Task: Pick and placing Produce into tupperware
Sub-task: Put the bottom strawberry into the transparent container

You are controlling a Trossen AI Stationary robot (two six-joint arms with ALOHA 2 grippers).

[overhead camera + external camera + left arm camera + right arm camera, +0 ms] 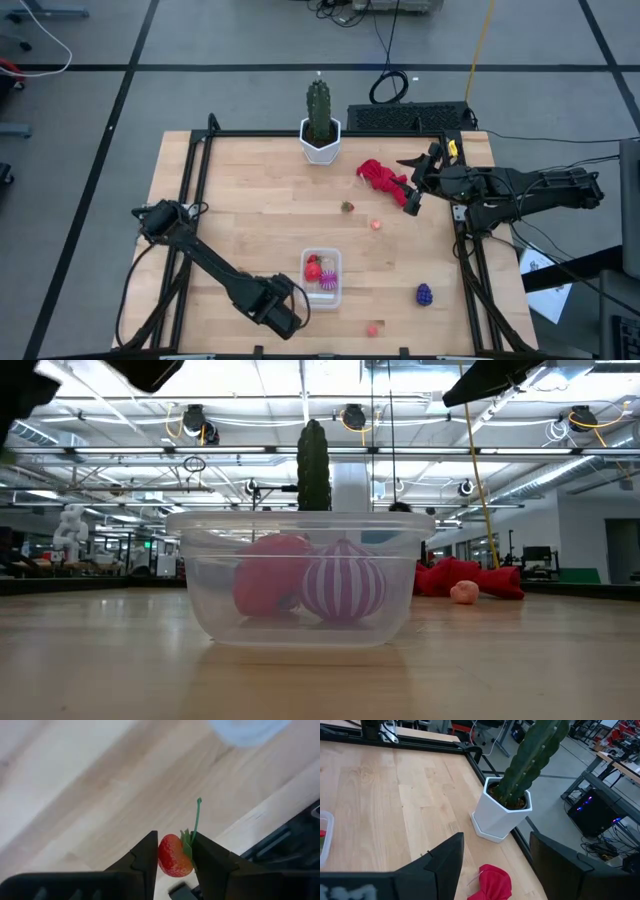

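My left gripper (285, 308) hangs over the table's near edge, just left of the tupperware, and is shut on a red strawberry (172, 856). In the high view the gripper hides that strawberry. The clear tupperware (322, 278) sits on the table and holds a red strawberry (268, 586) and a striped magenta round piece (343, 582). Loose on the wood lie another strawberry (347, 207), a pink piece (377, 224), a second pink piece (373, 328) and a dark purple grape bunch (424, 293). My right gripper (496, 837) is open, above the red cloth (380, 175) at the far right. My left gripper pinches the strawberry between its two fingers (145, 855), one on each side of the fruit. The green leaf cap (186, 842) lies against one finger, and the thin stem (196, 817) sticks out past the fingertips. The fruit is lifted clear of the wood.
A green cactus (318, 105) in a white hexagonal pot (320, 142) stands at the far edge. A black frame rail (200, 180) runs around the tabletop. A keyboard (410, 117) lies behind the table. Bare wood lies left of the tupperware.
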